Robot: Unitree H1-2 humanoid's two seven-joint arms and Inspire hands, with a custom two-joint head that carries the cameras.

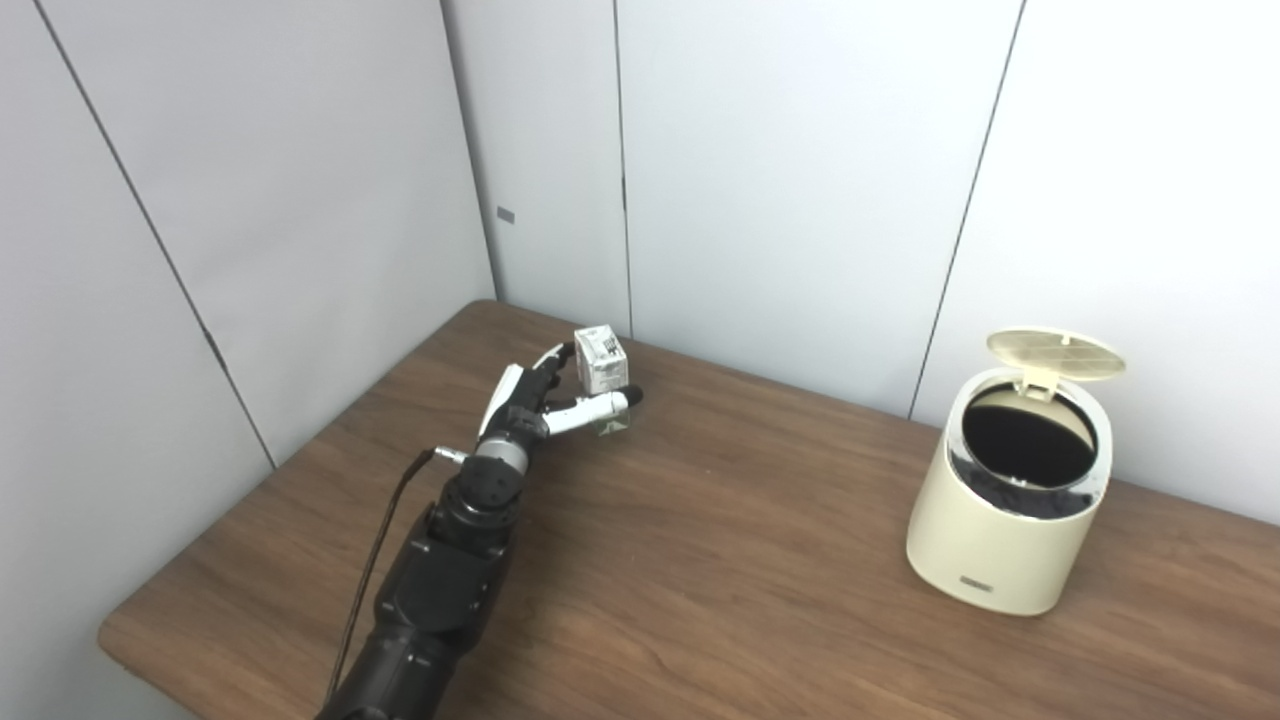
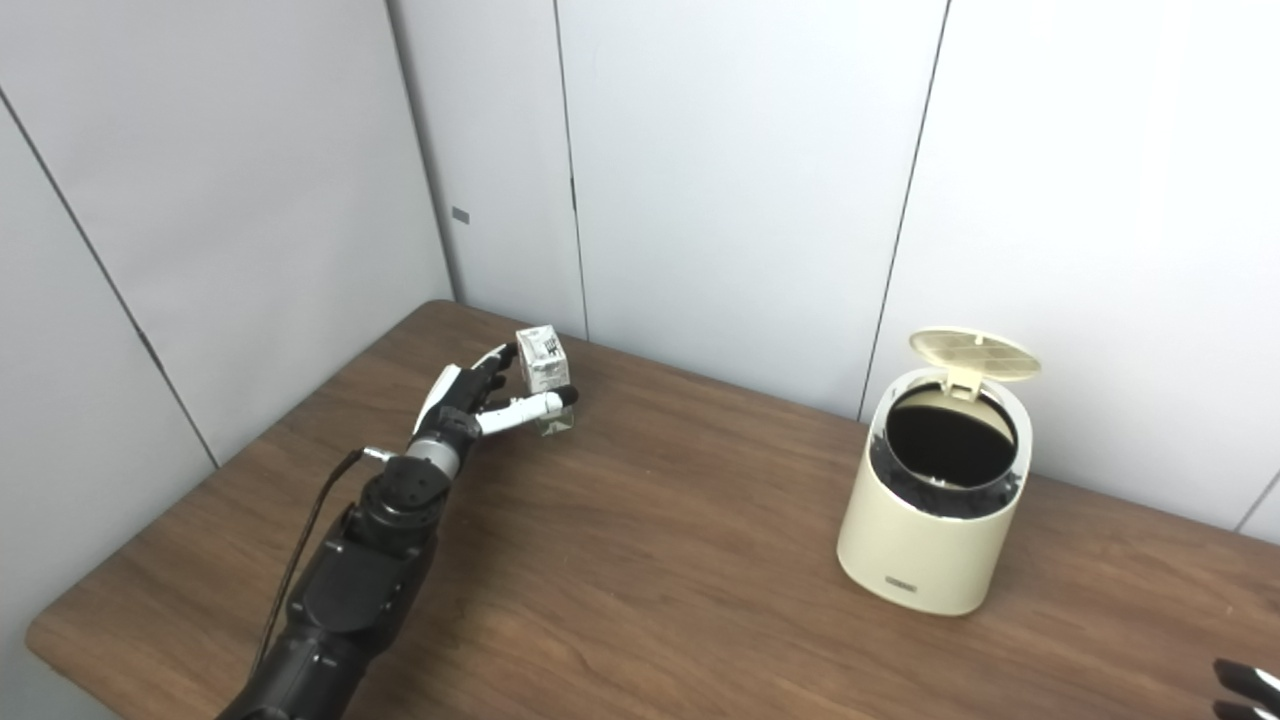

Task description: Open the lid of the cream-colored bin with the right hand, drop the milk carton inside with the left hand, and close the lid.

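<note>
We see the left robot hand (image 1: pixel 545 400) open around the milk carton (image 1: pixel 601 360) far left on the table (image 1: pixel 700 560); cream-colored bin (image 1: pixel 1010 500) right, lid (image 1: pixel 1055 352) up. Only the right eye view shows the right robot hand (image 2: pixel 1245 690) fingertips, state unclear.

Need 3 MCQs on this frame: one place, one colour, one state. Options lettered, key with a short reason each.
1. Where is the milk carton?
A. inside the bin
B. at the left hand, at the table's far left
C. lying beside the bin

2. What colour is the bin?
A. cream
B. blue
C. red

3. How is the lid?
A. shut flat
B. lying on the table
C. raised on its hinge

Key:
1 B, the left hand has fingers around the carton, far from the bin.
2 A, its wall is cream against the brown table.
3 C, the lid stands up behind the dark opening.
</note>
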